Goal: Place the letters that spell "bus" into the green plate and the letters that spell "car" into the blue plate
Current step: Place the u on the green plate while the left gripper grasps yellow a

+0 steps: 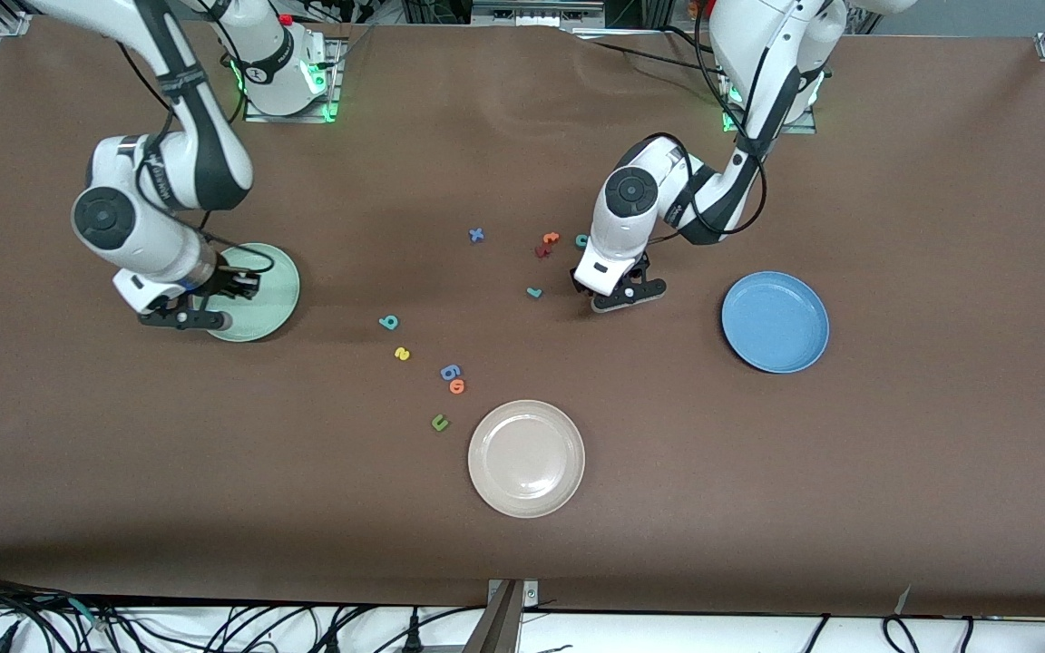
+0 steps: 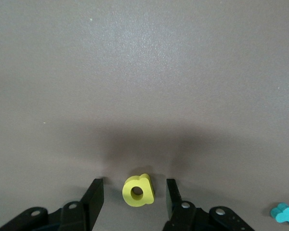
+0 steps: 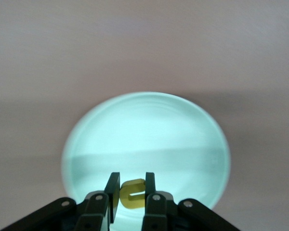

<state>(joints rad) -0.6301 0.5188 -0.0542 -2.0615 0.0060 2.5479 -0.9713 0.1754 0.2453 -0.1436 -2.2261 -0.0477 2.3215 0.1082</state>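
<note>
Right wrist view: yellow "u" (image 3: 131,194) sideways between right hand (image 3: 130,192) fingers.

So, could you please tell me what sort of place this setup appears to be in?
Most likely a robotics lab bench: two robot arms are bolted along a brown-covered table, aluminium framing stands at its corners, and loose cables run along its edge. Foam letters and plastic plates, like the cream-white plate, look like test props.

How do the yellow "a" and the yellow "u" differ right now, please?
The yellow "a" lies on the bare table between the open fingers of the left claw, with a gap on either side; the yellow "u" is pinched in the shut right claw. The "a" is on the table; the "u" hangs over the green plate. Both are small yellow foam letters.
</note>
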